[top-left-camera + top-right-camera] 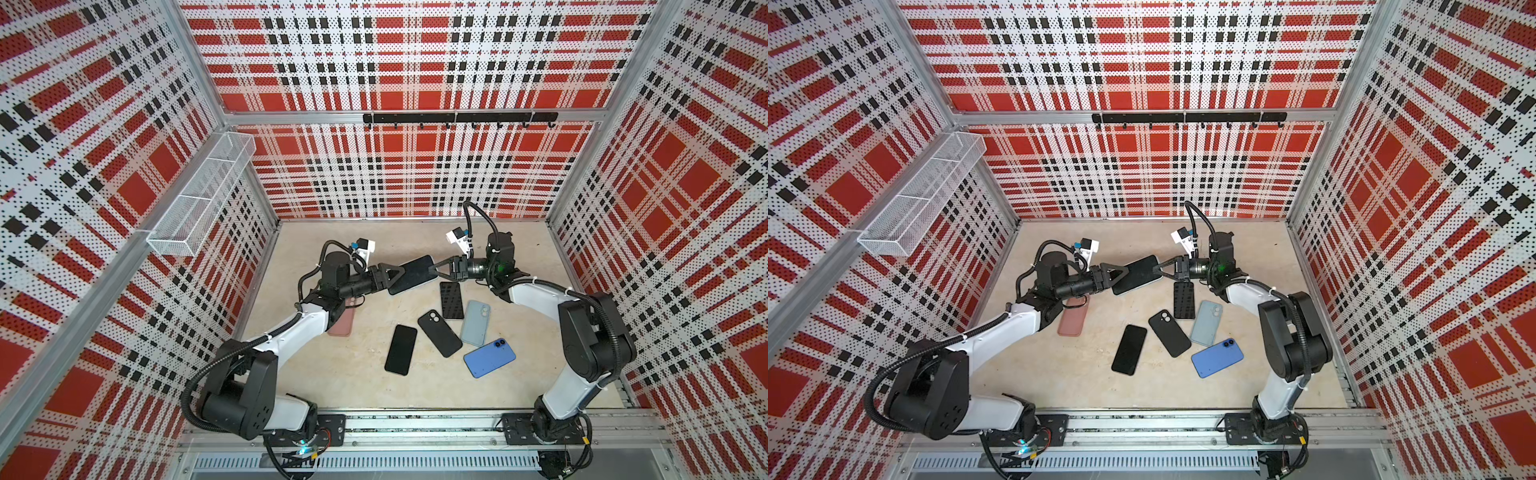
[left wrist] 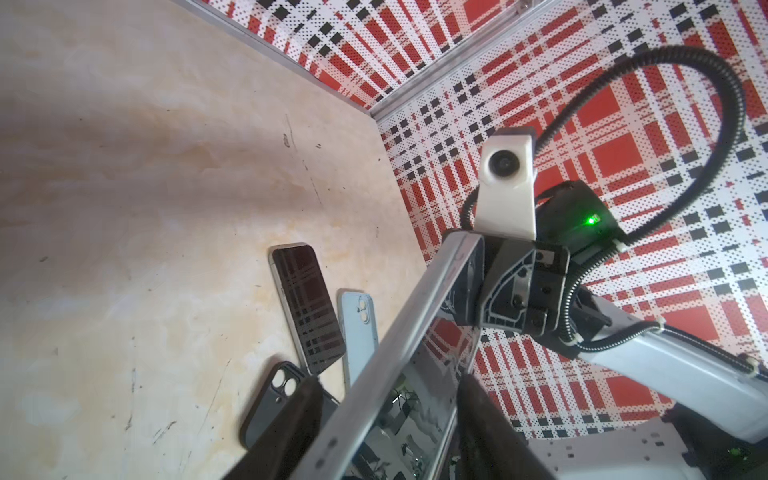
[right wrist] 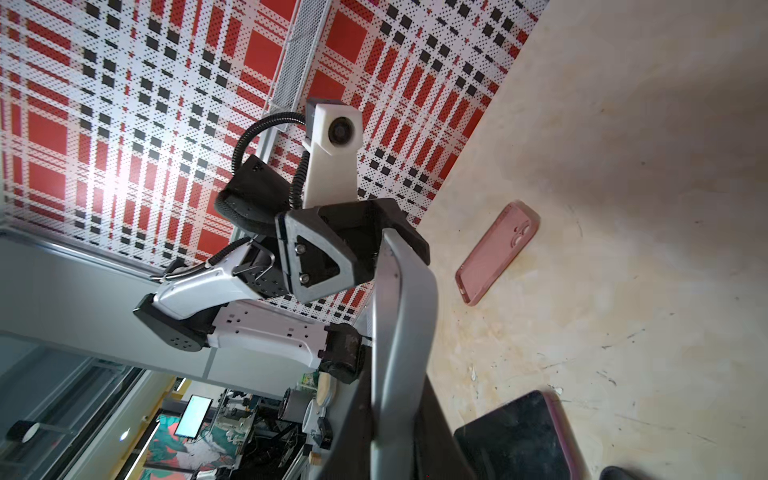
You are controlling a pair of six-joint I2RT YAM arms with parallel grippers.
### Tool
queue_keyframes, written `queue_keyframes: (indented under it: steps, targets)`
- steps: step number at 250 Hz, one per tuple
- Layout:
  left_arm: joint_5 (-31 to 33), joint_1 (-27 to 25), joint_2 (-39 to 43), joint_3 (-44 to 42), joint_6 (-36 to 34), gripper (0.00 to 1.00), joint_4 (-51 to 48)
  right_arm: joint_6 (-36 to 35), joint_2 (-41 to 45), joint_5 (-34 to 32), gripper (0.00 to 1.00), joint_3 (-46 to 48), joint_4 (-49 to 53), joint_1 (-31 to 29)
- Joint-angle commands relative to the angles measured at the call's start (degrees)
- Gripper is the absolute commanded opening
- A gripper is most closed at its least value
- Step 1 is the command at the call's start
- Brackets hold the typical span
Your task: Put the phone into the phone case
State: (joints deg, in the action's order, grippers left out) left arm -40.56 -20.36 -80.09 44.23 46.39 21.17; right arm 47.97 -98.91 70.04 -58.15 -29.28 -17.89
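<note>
Two robot arms meet over the middle of the table [image 1: 353, 386]. They hold one phone [image 1: 411, 274] up in the air between them. The phone is not lying on the table, and it is not in any case. It is long and dark with a silvery edge, and it sits a bit tilted.

The right gripper [image 1: 435, 268] has the end of the phone nearer the back wall. Its jaws are pinched tight on that end, one on each flat side.

The left gripper [image 1: 395, 277] is at the other end. In the left wrist view its two fingers [image 2: 291, 428] stand one on each side of the phone, very close. I cannot tell if they press on it or if there is a little gap.

More things lie down on the table. A pink case [image 1: 343, 324] lies partly under the left arm. A black phone [image 1: 401, 350] lies screen up by itself near the middle. To its right is a black case [image 1: 439, 333]. A shiny dark phone [image 1: 451, 300] lies near the right gripper. Beside it is a pale blue thing [image 1: 476, 323] with round camera holes, then a blue phone [image 1: 489, 357] lying back up. Those four lie close together. I cannot tell if the pale blue one is a phone or a case
</note>
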Motion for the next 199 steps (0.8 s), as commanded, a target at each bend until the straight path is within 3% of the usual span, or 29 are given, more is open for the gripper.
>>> queue_keyframes:
  steps: [1, 17, 33, 56, 76, 122, 199]
  targets:
    - [-2.64, -1.78, 1.46, 0.29, 1.95, 0.36, 8.07, 2.54, 1.63, -0.21, 0.0, 0.13, -7.48, 0.13]
    - [-2.51, -1.99, 1.33, 0.34, 2.37, 0.21, 8.38, 2.34, 1.87, -0.69, 0.0, 0.2, -7.02, 0.44]
    - [-2.46, -2.06, 1.27, 0.27, 2.64, 0.14, 8.71, 1.72, 2.01, -1.1, 0.02, 0.12, -6.44, 0.54]
    - [-2.08, -2.18, 1.26, 0.04, 3.11, 0.13, 9.37, 1.43, 1.98, -1.48, 0.07, -0.19, -6.18, 0.57]
    - [-2.07, -2.31, 1.37, -0.27, 3.74, 0.12, 10.32, 1.38, 1.97, -1.83, 0.2, -0.6, -6.45, 0.53]
    - [-2.61, -2.32, 1.68, -1.2, 5.3, 0.1, 13.08, 2.89, 1.51, -2.28, 0.35, -2.46, -8.96, 0.75]
    - [-2.75, -2.97, 1.49, -1.5, 6.15, 0.08, 13.74, 14.31, -2.32, -1.85, 0.39, -4.38, -24.43, 0.82]
